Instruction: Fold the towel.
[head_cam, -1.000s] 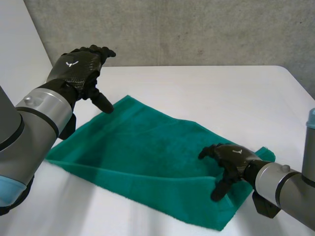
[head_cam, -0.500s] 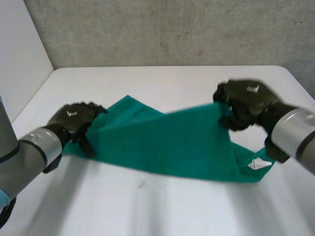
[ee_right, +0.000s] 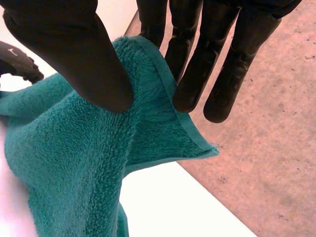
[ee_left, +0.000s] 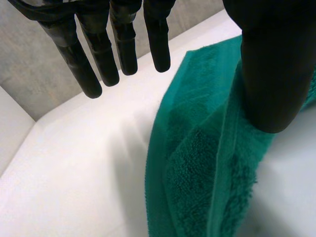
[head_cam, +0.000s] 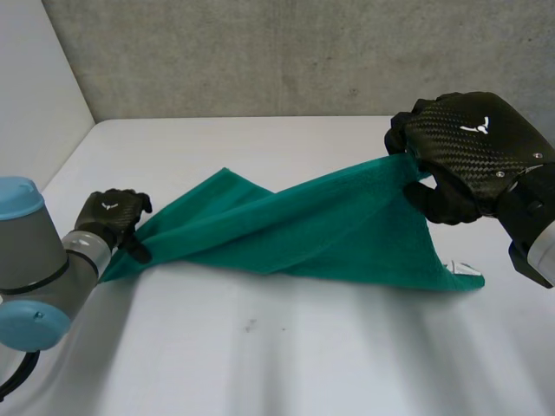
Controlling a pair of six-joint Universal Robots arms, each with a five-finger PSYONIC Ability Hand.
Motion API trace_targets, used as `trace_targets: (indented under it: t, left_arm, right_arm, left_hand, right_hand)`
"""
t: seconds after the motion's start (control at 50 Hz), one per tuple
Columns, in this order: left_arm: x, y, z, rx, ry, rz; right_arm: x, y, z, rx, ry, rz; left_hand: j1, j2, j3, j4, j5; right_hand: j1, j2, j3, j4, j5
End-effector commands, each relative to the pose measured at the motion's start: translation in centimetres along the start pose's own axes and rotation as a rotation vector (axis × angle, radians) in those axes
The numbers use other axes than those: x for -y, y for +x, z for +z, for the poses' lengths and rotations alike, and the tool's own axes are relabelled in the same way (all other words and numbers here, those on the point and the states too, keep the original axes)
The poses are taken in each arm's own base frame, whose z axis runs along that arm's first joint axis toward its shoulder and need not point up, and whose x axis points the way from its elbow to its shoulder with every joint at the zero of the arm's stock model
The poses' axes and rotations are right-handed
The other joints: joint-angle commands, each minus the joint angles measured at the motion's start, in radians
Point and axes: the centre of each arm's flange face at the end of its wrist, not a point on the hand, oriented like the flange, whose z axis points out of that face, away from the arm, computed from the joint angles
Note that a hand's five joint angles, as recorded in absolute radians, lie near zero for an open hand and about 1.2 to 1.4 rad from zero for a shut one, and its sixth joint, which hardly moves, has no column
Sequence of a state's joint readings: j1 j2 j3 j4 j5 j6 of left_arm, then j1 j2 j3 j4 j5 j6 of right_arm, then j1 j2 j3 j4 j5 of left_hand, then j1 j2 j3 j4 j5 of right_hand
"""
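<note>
Left hand [head_cam: 111, 218] reaches in and right hand [head_cam: 468, 152] lifts the towel [head_cam: 295, 230] off the table [head_cam: 286, 347].
At the table's left edge, the left thumb is over one towel end with the fingers [ee_left: 123, 49] straight and clear of it. Above the table's right side, the right hand pinches a hemmed corner. Carrying that corner across probably needs a firm anchor. The towel is green terry, taut, and partly on the table.

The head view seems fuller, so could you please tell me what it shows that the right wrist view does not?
Head view: the whole towel, one end low on the table, the other lifted, and a white label at its lower corner. Right wrist view: thumb and fingers pinching the hemmed edge between them. Both: the green towel, the right robot hand holding it, the left robot hand at its far end.
</note>
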State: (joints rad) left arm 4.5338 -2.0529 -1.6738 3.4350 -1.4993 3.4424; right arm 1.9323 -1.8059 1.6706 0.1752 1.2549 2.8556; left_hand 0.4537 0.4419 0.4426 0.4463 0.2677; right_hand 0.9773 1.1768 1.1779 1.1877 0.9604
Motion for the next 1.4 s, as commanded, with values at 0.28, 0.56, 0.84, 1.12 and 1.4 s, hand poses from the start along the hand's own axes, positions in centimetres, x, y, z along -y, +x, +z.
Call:
trace_targets:
  t: [0.28, 0.56, 0.84, 1.12, 1.4]
  left_arm:
    - [-1.6, -0.1, -0.8, -0.035, -0.116, 0.051]
    - [-0.6, -2.0, -3.2, -0.062, -0.170, 0.018]
    - [1.0, -2.5, -6.7, -0.113, -0.245, 0.272]
    - [15.1, -4.0, 0.8, 0.152, 0.362, 0.427]
    - [27.0, -6.9, -2.9, 0.394, 0.898, 0.160]
  right_arm:
    - [-0.9, 2.0, 0.7, -0.075, -0.048, 0.010]
    - [-3.6, 3.6, 2.5, -0.100, -0.192, -0.044]
    - [-12.9, 3.1, 4.4, 0.058, -0.695, -0.324]
    - [-2.5, 10.6, 14.6, -0.378, -0.208, -0.385]
    - [8.6, 13.7, 12.9, -0.681, 0.309, -0.361]
  left_hand:
    - [0.446, 0.458, 0.457, 0.454, 0.458]
    - [0.943, 0.954, 0.954, 0.950, 0.954]
    - [0.943, 0.954, 0.954, 0.950, 0.954]
    - [0.943, 0.954, 0.954, 0.950, 0.954]
    - [0.943, 0.954, 0.954, 0.950, 0.954]
  right_hand:
    - [0.419, 0.219, 0.218, 0.209, 0.261]
    - [0.419, 0.219, 0.218, 0.209, 0.261]
    - [0.419, 0.219, 0.218, 0.209, 0.261]
    - [0.419, 0.219, 0.218, 0.209, 0.261]
    - [0.419, 0.219, 0.218, 0.209, 0.261]
